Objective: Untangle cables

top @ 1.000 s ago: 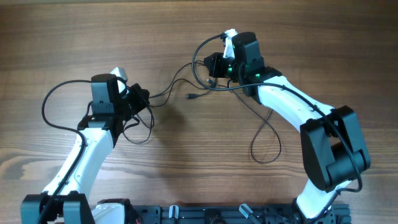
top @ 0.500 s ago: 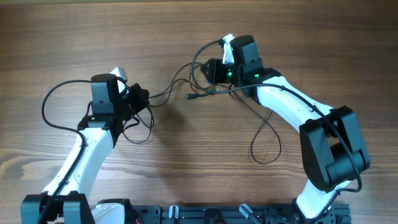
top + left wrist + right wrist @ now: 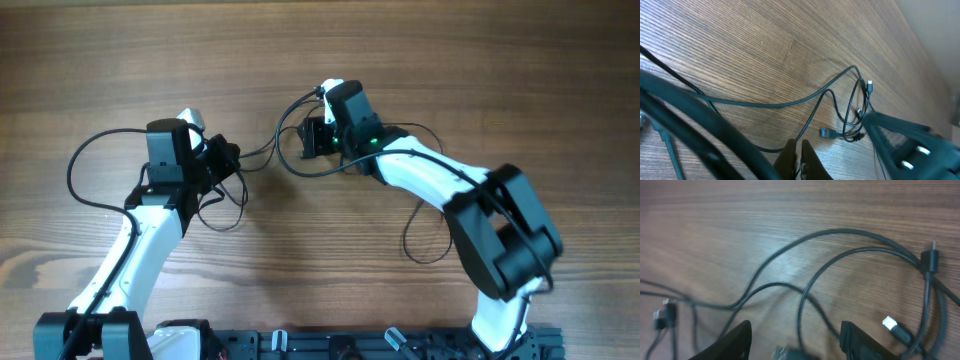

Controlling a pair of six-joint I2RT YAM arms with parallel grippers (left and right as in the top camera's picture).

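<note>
Thin black cables [image 3: 262, 152] run across the wooden table between my two grippers, with loops under the right one. My left gripper [image 3: 228, 158] is shut on one cable; in the left wrist view its jaws [image 3: 796, 149] are pressed together with the strand [image 3: 790, 103] leading away to a small tangle and a blue-tipped plug [image 3: 826, 132]. My right gripper [image 3: 305, 140] hangs open over the loops. In the right wrist view its fingers [image 3: 740, 336] stand wide apart, and a cable [image 3: 805, 292] passes between them without being gripped. A silver-tipped plug [image 3: 892, 325] lies at the right.
Thicker black arm cables loop out beside each arm, one at the left [image 3: 75, 170] and one at the lower right [image 3: 425, 235]. The robot's base rail [image 3: 300, 345] lines the near edge. Bare wood lies beyond the arms.
My right gripper has opened, let go of the cable loops and swung left toward the left gripper. The left gripper has stayed put, shut on its cable.
</note>
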